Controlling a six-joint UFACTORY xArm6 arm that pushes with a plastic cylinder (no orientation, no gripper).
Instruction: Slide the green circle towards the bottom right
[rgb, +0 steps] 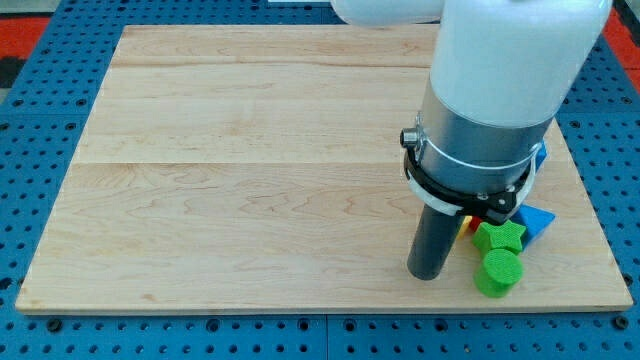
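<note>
The green circle (497, 273) lies near the board's bottom right corner, close to the bottom edge. A green star-shaped block (499, 238) touches it just above. My tip (428, 274) rests on the board just to the left of the green circle, a short gap away. A blue triangle (536, 221) lies to the right of the green star. Bits of a yellow block (464, 224) and a red block (474, 218) show under the arm's collar, mostly hidden. Another blue block (540, 157) peeks out behind the arm.
The arm's large white and grey body (495, 90) covers the board's upper right. The wooden board (250, 170) sits on a blue perforated table (40, 330). The board's bottom edge runs close below the green circle.
</note>
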